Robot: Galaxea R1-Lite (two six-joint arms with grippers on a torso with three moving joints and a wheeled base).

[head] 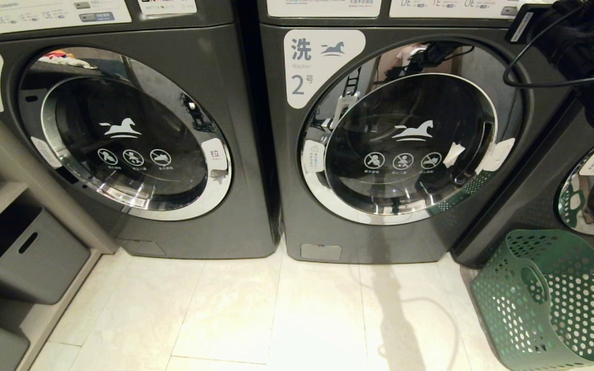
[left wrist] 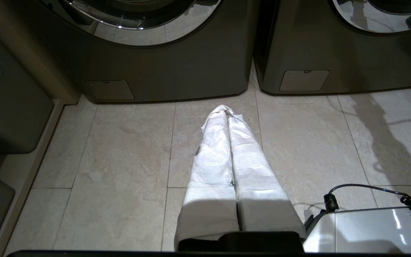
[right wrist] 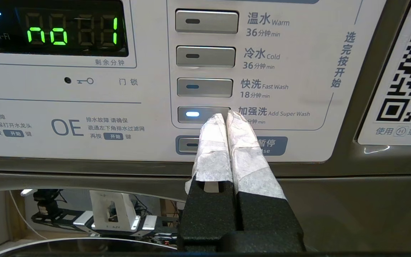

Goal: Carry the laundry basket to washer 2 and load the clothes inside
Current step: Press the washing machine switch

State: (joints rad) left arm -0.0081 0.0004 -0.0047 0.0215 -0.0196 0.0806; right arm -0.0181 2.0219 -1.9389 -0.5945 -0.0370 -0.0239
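Note:
Washer 2 (head: 400, 144) stands in the middle of the head view with its round glass door shut. The green laundry basket (head: 549, 299) sits on the floor at the lower right, in front of the neighbouring washer. The clothes are out of view. My right arm (head: 580, 46) reaches up at the top right. My right gripper (right wrist: 226, 116) is shut and empty, its wrapped tips at the lit "Add Super Wash" button (right wrist: 194, 114) on the white control panel (right wrist: 84, 107). My left gripper (left wrist: 227, 110) is shut and empty, hanging low over the floor tiles.
Washer 3 (head: 121, 134) stands to the left, its door shut, and a third washer (head: 591, 185) to the right behind the basket. Grey storage bins (head: 23, 252) on shelves line the left side. Pale floor tiles (head: 256, 314) lie before the washers.

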